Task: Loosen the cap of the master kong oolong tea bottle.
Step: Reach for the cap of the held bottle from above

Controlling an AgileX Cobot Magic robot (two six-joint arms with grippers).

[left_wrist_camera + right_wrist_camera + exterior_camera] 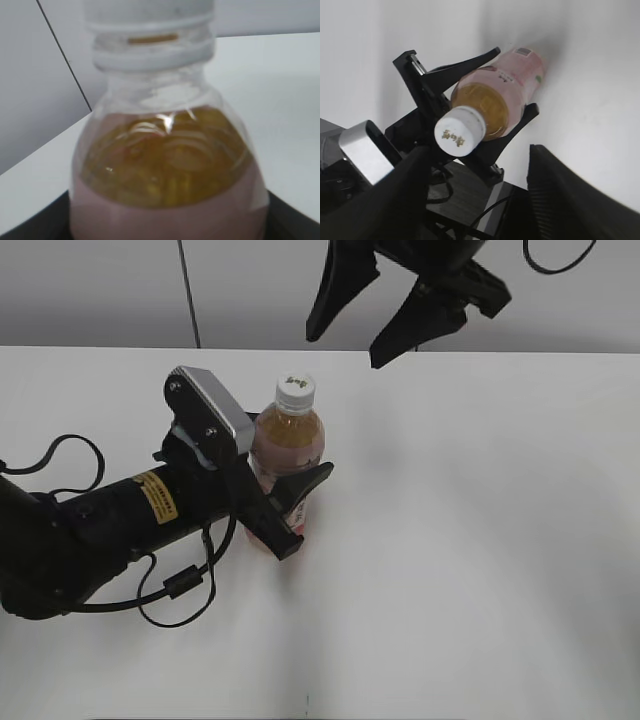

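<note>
The master kong oolong tea bottle (288, 445) stands upright on the white table, amber tea above a pink label. Its white cap (296, 391) with a dark mark on top is on the neck. My left gripper (290, 505) is shut on the bottle's body from the left. The left wrist view shows the bottle (167, 170) close up, with the cap (150, 12) at the top edge. My right gripper (360, 325) hangs open above and to the right of the cap. The right wrist view looks down on the cap (460, 131) and the bottle (505, 92), with its fingers (477, 195) spread wide.
The left arm (110, 520) and its looped black cables (180, 585) lie across the left of the white table (480, 540). A grey wall with a dark vertical seam (188, 290) stands behind the table's far edge.
</note>
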